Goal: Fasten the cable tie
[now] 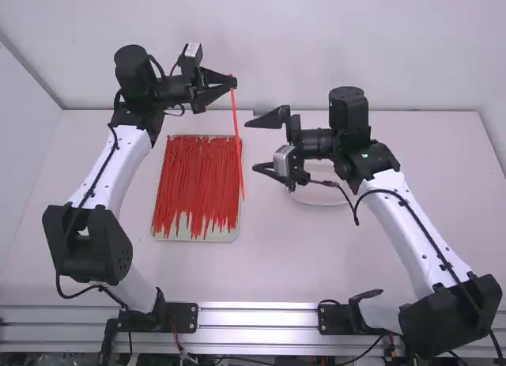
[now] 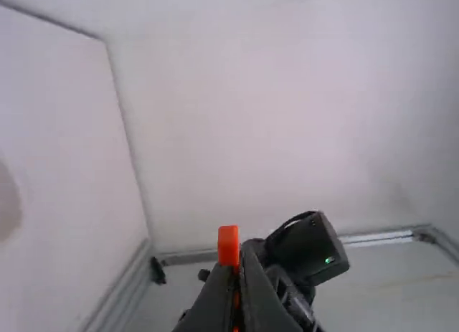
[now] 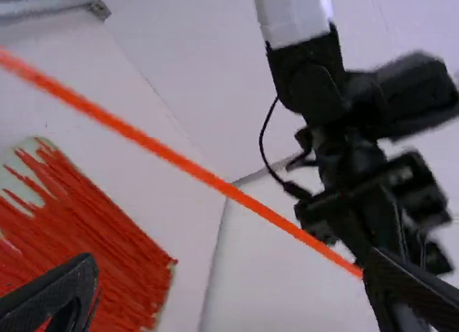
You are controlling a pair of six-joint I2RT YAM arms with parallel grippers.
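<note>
My left gripper (image 1: 230,84) is raised above the far edge of the tray and is shut on the head end of one red cable tie (image 1: 237,141). The tie hangs straight down over the tray's right side. In the left wrist view the tie's head (image 2: 228,243) sticks out above the shut fingers. My right gripper (image 1: 263,145) stands open just right of the hanging tie, one finger above the other, not touching it. In the right wrist view the tie (image 3: 179,162) runs diagonally across between the open fingers (image 3: 61,292), with the left gripper (image 3: 373,203) at its far end.
A pale tray (image 1: 161,233) heaped with dozens of red cable ties (image 1: 196,188) lies left of the middle. A pale round object (image 1: 320,196) rests on the table under the right wrist. The table's right half and front are bare.
</note>
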